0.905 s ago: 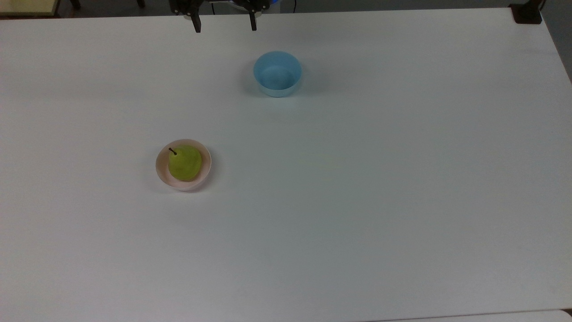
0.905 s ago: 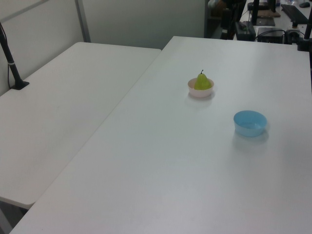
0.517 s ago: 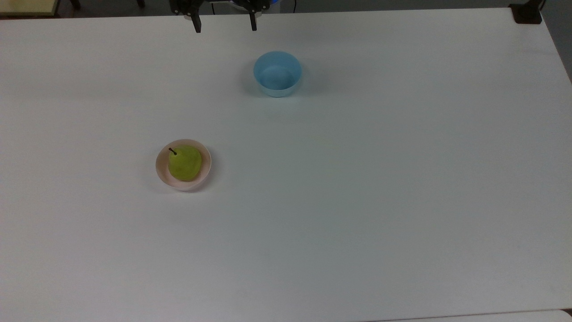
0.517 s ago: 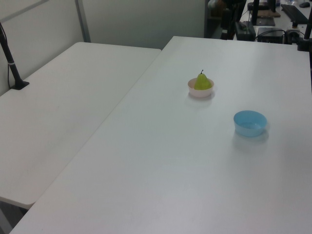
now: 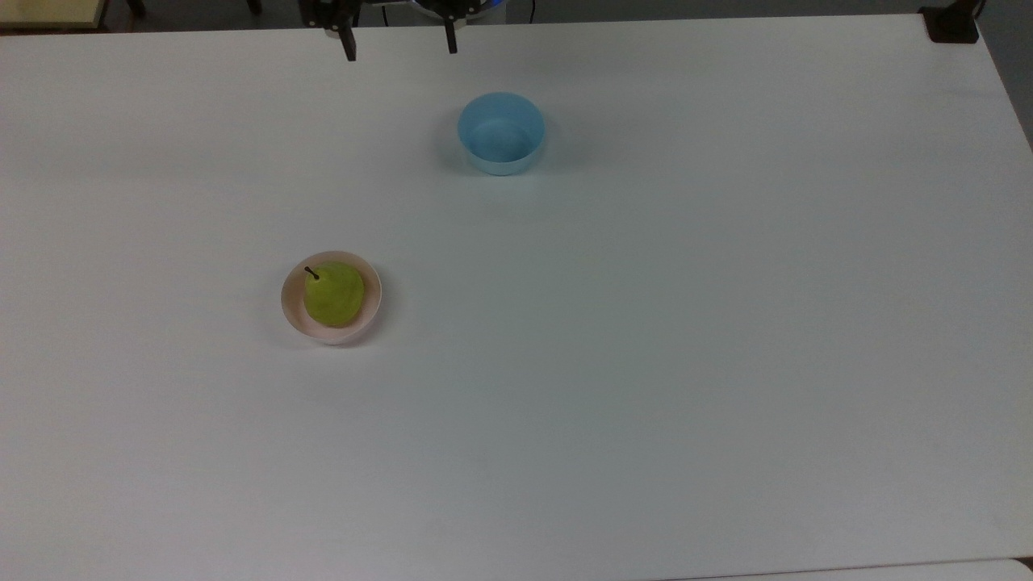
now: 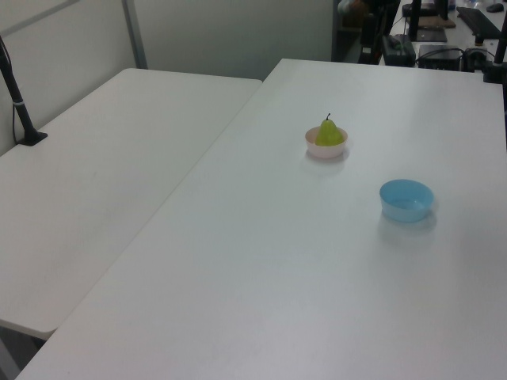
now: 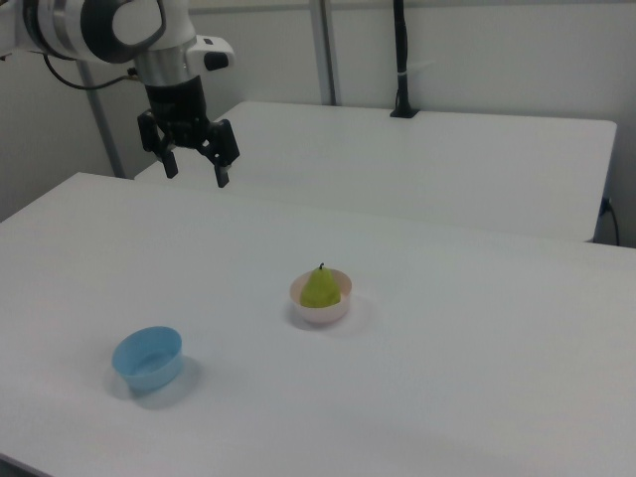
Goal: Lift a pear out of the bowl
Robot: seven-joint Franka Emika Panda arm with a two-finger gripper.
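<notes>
The pear (image 5: 333, 294) is seated upright in the pale pink bowl (image 5: 370, 308), its dark stem pointing up and slightly toward the top view's left, so the broad base is cradled by the shallow walls and the fruit is kept from rolling. Because the bowl is shallow, most of the pear's body is left standing above the rim, as is seen in the right view (image 7: 320, 288), and its flanks are judged to be reachable from above without the rim being struck. The bowl is placed on the white surface (image 5: 646, 363), toward the top view's left and about midway between near and far edges. A light blue bowl (image 5: 501, 133) is set well apart from it, farther up and to the top view's right; nothing is held in it, and it is judged to be only a distractor.

The gripper (image 7: 196, 162) is held high above the surface's far corner in the right view's upper left, well away from the pear, with its fingers (image 7: 223, 174) spread apart and nothing between them. They are pointed downward, which is judged to suit a descent over the fruit. The grasp is not yet begun; a traverse toward the pink bowl and a lowering around the pear's widest part are judged to be called for next
</notes>
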